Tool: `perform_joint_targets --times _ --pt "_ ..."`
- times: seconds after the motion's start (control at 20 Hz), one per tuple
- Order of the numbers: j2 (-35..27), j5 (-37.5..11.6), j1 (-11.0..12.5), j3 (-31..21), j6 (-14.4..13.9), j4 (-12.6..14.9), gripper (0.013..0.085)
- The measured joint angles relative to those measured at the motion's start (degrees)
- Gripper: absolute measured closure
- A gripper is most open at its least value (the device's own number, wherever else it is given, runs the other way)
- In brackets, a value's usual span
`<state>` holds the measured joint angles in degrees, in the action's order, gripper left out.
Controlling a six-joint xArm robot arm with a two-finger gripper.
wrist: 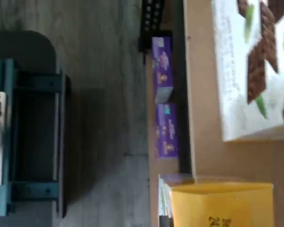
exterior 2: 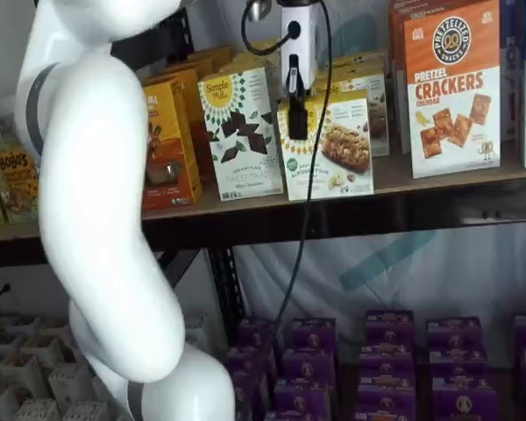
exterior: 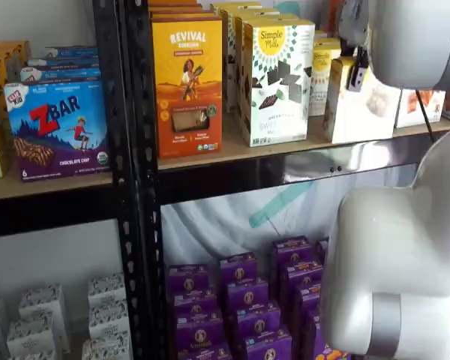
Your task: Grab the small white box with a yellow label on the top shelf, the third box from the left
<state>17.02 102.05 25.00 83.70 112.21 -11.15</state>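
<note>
Gripper (exterior 2: 297,123) overlaps small white box (exterior 2: 333,149) (front).

The small white box (exterior: 358,105) stands on the top shelf (exterior: 232,154), seemingly partly behind the white arm (exterior: 405,37).

We see the top shelf (exterior 2: 438,180) carrying a row of cartons. Just behind our gripper (exterior 2: 297,123) stands the small white box (exterior 2: 333,145). Beside it stand the Simple Mills box (exterior 2: 241,132), the orange Revival box (exterior: 187,79) and the pretzel crackers box (exterior 2: 451,88).
</note>
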Motion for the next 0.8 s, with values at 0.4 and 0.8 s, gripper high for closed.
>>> perform_joint_targets --times 0.4,0.8 --pt "6.4 2.3 0.2 -5.0 -0.1 0.0 0.0650" --pt "11.2 2.6 -0.4 -10.0 -0.4 0.9 0.0650"
